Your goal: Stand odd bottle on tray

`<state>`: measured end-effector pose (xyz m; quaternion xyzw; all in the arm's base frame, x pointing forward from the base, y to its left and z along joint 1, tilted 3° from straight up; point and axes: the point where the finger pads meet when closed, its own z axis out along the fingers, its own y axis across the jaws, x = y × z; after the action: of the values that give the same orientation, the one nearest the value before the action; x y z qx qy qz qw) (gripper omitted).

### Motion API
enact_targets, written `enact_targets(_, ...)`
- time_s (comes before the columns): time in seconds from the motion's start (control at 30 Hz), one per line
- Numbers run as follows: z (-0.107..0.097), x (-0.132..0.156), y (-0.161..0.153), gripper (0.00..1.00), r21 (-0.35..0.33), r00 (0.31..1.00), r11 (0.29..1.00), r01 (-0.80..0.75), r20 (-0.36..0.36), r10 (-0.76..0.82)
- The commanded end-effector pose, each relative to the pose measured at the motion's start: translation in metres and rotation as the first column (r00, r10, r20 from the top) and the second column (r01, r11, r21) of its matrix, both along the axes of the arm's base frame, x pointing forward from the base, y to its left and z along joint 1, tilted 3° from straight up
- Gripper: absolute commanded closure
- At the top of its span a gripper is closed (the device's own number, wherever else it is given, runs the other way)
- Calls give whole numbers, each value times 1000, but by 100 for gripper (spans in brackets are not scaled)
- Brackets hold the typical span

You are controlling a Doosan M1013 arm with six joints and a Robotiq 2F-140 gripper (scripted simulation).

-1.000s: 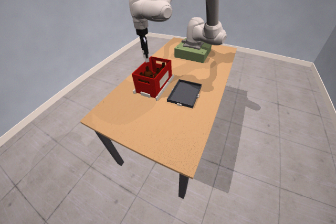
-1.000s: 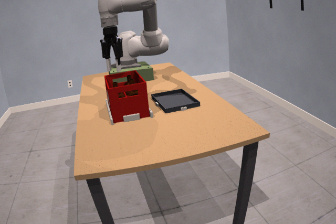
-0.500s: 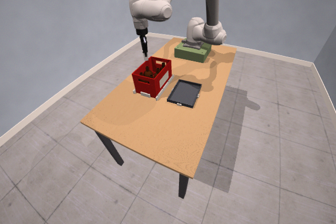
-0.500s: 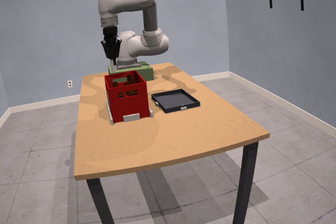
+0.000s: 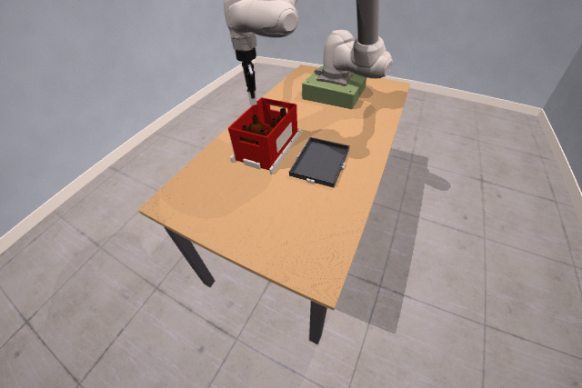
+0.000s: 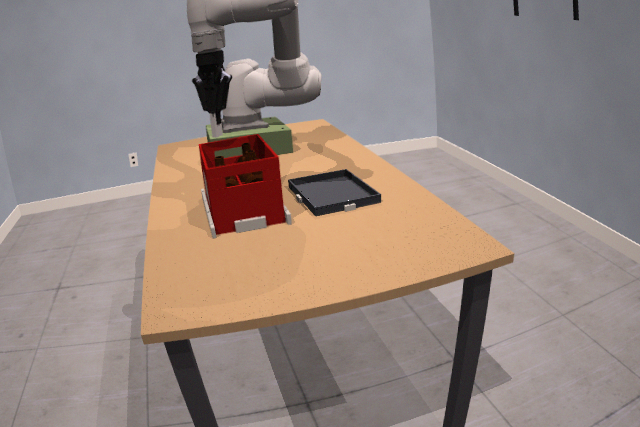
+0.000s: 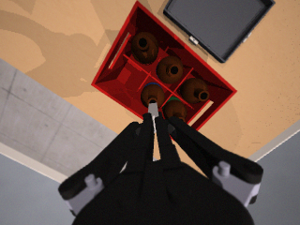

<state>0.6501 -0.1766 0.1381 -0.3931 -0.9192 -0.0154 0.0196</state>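
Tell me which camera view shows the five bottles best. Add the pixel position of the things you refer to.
The wrist view: all five bottles [image 5: 255, 126] [image 6: 246, 153] [image 7: 170, 69] appear from above, inside the crate [image 5: 251, 151] [image 6: 248, 205] [image 7: 117, 44]. Top and exterior show only necks and shoulders, partly hidden.

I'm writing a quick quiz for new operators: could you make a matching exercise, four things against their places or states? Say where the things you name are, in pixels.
1. Black two-finger gripper [image 5: 253, 101] [image 6: 217, 128] [image 7: 154, 110]
2. Brown glass-like bottles [image 7: 170, 69]
3. Dark shallow rectangular tray [image 5: 321, 161] [image 6: 336, 191] [image 7: 220, 23]
4. Green block [image 5: 327, 94] [image 6: 281, 140]

A. Beside the red crate
B. Shut, holding nothing
C. Under the arm's base
D. Inside the red crate

Pairs: 1-B; 2-D; 3-A; 4-C
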Motion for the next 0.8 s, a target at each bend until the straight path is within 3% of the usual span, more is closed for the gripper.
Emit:
enact_targets(0.0,4,0,-1,100,-4,1000,1000,-4,1,4)
enact_targets(0.23,4,0,6,100,-4,1000,1000,-4,1,4)
enact_targets(0.33,6,-1,50,100,-4,1000,1000,-4,1,4)
enact_targets(0.47,7,-5,84,100,-3,1000,1000,-4,1,4)
enact_targets(0.77,7,-5,86,100,-3,1000,1000,-4,1,4)
